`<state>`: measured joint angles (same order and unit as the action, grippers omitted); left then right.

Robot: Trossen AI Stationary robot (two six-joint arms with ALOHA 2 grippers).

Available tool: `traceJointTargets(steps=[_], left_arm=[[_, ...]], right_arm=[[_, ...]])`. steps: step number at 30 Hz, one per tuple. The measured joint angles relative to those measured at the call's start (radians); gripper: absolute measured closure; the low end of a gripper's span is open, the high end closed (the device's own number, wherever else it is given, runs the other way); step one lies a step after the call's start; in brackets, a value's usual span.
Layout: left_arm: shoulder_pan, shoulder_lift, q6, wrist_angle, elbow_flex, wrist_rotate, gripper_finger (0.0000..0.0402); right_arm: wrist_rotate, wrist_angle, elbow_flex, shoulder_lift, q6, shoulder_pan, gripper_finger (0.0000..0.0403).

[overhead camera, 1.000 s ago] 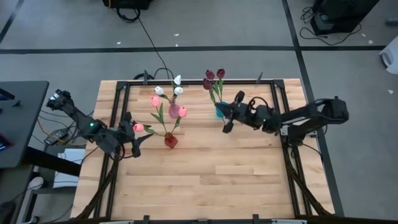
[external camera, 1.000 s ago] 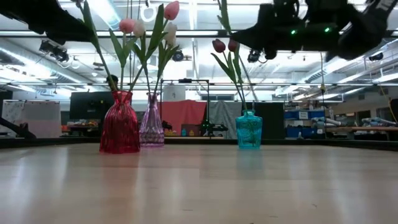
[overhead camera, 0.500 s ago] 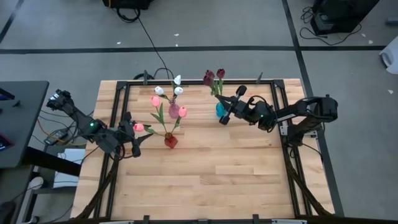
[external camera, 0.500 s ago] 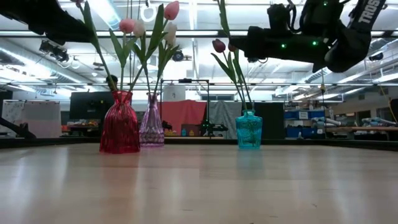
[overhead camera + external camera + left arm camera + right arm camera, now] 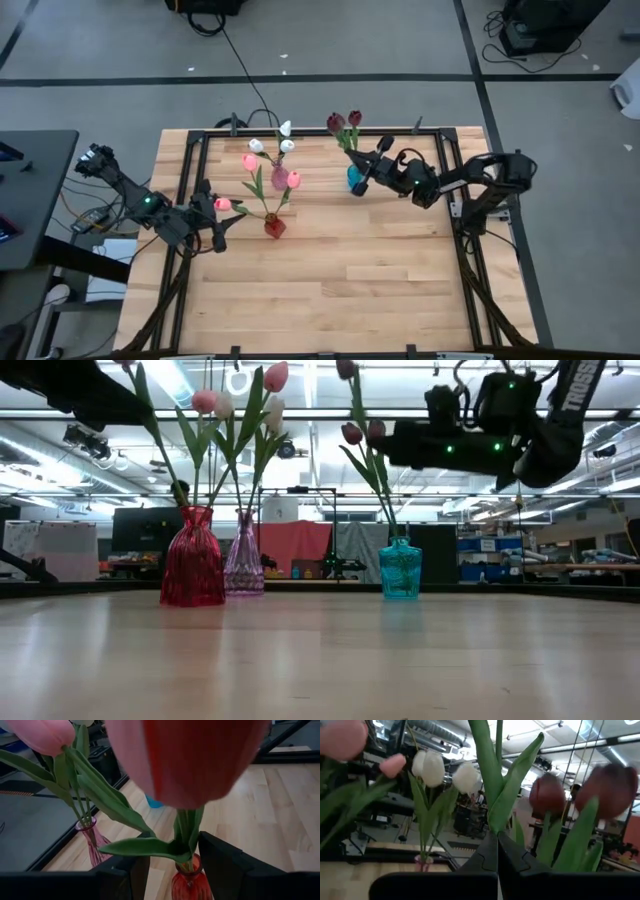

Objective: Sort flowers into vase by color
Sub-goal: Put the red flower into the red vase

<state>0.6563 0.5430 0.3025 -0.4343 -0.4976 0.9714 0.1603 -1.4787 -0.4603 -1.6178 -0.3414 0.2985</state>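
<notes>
My right gripper (image 5: 362, 178), pinching a maroon tulip's stem (image 5: 492, 780), hangs over the teal vase (image 5: 353, 178); next I let it go.

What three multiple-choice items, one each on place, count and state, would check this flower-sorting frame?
1. Where do the maroon tulips stand?
A. red vase
B. teal vase
C. flat on the table

2. How many vases are on the table?
A. two
B. three
C. four

3. How are the right gripper's fingers?
A. shut on a stem
B. wide open
C. shut on nothing

Key:
1 B, their stems run down into the teal vase.
2 B, red vase, pink vase and teal.
3 A, the right gripper pinches a green stem.
</notes>
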Motion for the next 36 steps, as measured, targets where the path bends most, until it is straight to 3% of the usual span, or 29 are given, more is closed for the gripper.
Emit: traceJointTargets(steps=[7, 15, 27, 36], left_arm=[[0.0, 0.0, 0.02, -0.003, 0.0, -0.015, 0.023], [0.0, 0.0, 0.021, -0.005, 0.0, -0.026, 0.023], [0.0, 0.0, 0.019, -0.006, 0.0, -0.018, 0.0229], [0.0, -0.001, 0.042, -0.1, -0.001, 0.019, 0.0229]], right_arm=[[0.03, -0.081, -0.002, -0.113, 0.003, 0.004, 0.0398], [0.093, 0.003, 0.048, -0.065, 0.062, -0.014, 0.0371], [0.148, 0.392, 0.127, 0.183, 0.199, -0.028, 0.0322], [0.176, 0.88, 0.127, 0.395, 0.384, -0.016, 0.0298]])
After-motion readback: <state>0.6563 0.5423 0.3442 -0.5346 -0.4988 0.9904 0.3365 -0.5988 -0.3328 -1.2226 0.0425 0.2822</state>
